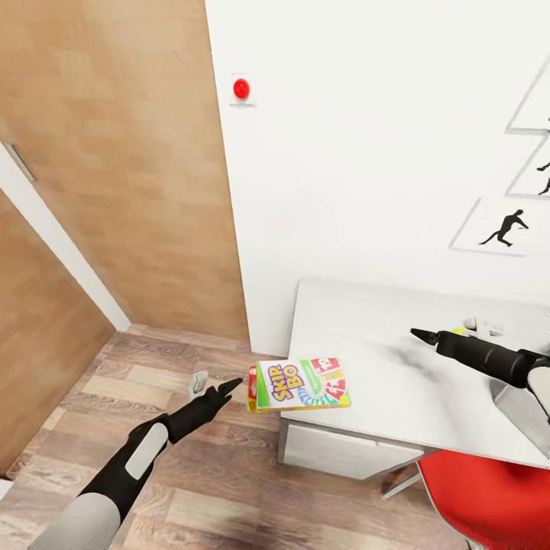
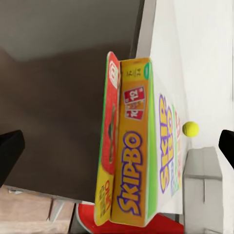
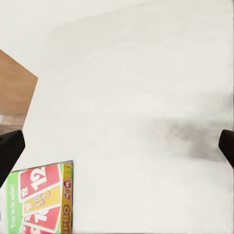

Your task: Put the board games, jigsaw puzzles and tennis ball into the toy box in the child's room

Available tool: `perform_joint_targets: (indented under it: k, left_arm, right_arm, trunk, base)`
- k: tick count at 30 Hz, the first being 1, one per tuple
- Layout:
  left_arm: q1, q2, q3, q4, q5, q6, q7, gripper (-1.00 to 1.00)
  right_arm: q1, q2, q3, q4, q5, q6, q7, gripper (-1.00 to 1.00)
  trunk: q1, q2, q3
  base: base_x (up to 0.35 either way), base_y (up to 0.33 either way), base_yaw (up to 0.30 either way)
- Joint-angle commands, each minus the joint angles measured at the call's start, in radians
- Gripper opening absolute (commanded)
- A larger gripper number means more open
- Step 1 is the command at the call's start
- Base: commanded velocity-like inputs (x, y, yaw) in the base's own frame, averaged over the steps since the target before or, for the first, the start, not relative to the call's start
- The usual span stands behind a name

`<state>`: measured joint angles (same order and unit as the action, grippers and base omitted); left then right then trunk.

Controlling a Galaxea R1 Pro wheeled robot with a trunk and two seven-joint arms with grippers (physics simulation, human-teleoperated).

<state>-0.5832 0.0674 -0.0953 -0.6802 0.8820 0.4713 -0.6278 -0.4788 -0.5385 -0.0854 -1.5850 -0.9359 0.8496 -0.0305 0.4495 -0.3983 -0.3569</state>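
The Skip-Bo box (image 1: 302, 384) lies at lower centre of the head view, flat on the table's (image 1: 367, 336) near left corner and jutting past its edge, with a second red-and-yellow box (image 1: 252, 388) against its left side (stacked or side by side, I cannot tell). The left gripper (image 1: 227, 386) sits just left of them over the plank floor (image 1: 191, 473), fingers spread, holding nothing. The right gripper (image 1: 422, 334) hovers over the bare tabletop at right, also spread. The tennis ball (image 2: 190, 128) rests on the table beyond the box, near the grey toy box (image 2: 202, 187). A red chair (image 1: 489, 496) fills the lower right corner, a wooden door (image 1: 114, 153) the upper left.
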Motion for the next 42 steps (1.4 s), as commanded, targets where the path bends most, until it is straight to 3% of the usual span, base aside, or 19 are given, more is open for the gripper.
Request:
perform_joint_targets:
  k: [1, 42]
  left_arm:
    - [-0.003, 0.001, -0.003, 0.001, 0.006, 0.007, -0.004, 1.00]
    - [-0.010, -0.002, -0.003, 0.010, -0.009, 0.007, -0.025, 1.00]
  right_arm:
    - [-0.001, 0.000, 0.000, -0.003, -0.004, 0.005, -0.003, 1.00]
    - [0.000, -0.001, 0.006, -0.024, -0.005, 0.006, -0.003, 1.00]
  trunk:
    - [0.001, -0.002, -0.001]
    - [0.001, -0.002, 0.001]
  base:
    - [0.000, 0.000, -0.134]
    - [0.000, 0.000, -0.024]
